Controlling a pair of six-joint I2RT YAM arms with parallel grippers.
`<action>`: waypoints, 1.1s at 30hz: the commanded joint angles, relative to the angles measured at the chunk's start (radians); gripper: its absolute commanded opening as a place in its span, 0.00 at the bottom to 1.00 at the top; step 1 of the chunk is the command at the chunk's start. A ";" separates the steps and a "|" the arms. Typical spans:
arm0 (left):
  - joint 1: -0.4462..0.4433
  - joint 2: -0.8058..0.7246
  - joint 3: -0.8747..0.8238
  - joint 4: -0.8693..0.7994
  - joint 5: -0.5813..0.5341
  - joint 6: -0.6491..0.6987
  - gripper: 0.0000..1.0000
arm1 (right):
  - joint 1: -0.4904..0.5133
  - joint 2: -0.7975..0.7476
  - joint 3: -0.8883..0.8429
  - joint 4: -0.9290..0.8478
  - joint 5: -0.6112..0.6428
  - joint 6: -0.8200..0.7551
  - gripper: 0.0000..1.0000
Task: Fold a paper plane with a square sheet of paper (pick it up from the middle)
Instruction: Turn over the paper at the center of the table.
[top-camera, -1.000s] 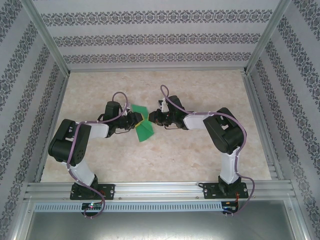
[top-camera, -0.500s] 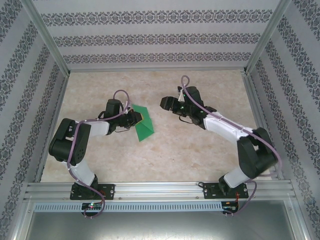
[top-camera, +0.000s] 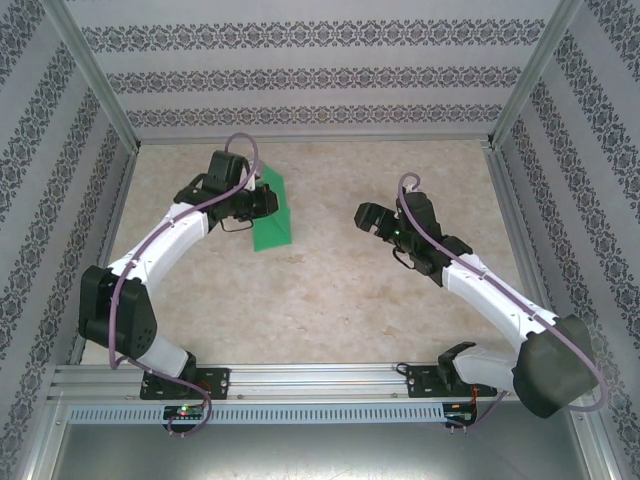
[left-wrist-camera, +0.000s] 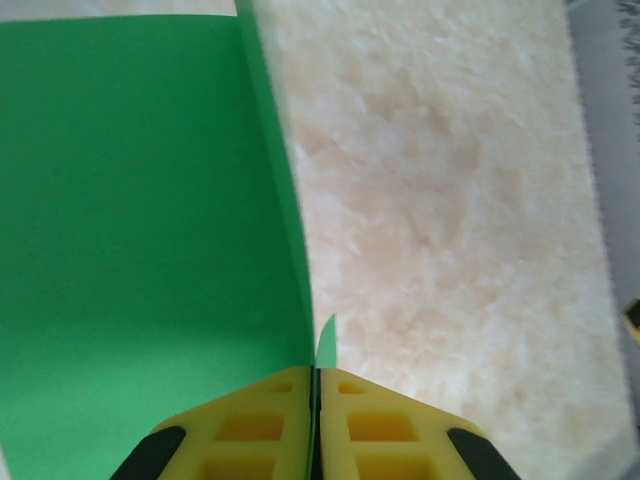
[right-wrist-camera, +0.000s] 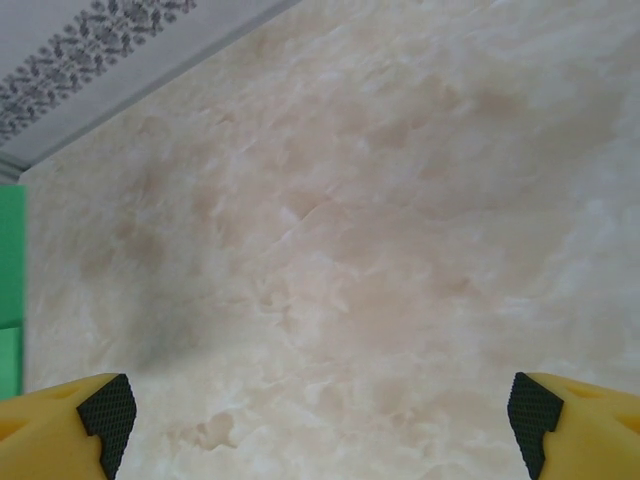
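Observation:
The square sheet of paper (top-camera: 272, 222) is bright green and bent along a fold, standing up off the marble table at the back left. My left gripper (top-camera: 268, 200) is shut on its edge. In the left wrist view the yellow fingers (left-wrist-camera: 250, 425) press together on the paper (left-wrist-camera: 140, 220), and a small green flap sticks up at the seam of my left gripper (left-wrist-camera: 314, 372). My right gripper (top-camera: 362, 215) is open and apart from the sheet, to its right. Between its wide-set fingertips (right-wrist-camera: 108, 410) lies bare table, with the paper (right-wrist-camera: 10, 280) at the left edge. The paper plane is not finished yet.
The beige marble table (top-camera: 330, 300) is boxed in by patterned walls (top-camera: 300, 80) and aluminium posts (top-camera: 95, 90). A metal rail (top-camera: 320, 380) with both arm bases runs along the near edge. Bare table lies between the two grippers.
The left arm carried the paper back and to the left, gripper closing fully on it. The right gripper let go, opened wide and drew away to the right.

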 joint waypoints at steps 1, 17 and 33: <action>-0.053 0.064 0.110 -0.355 -0.319 0.142 0.10 | -0.010 -0.022 -0.009 -0.059 0.087 0.003 0.98; -0.280 0.504 0.493 -0.674 -0.910 0.163 0.09 | -0.033 0.005 -0.030 -0.110 0.125 0.038 0.98; -0.364 0.723 0.574 -0.612 -0.755 0.105 0.14 | -0.067 0.008 -0.050 -0.133 0.099 0.055 0.98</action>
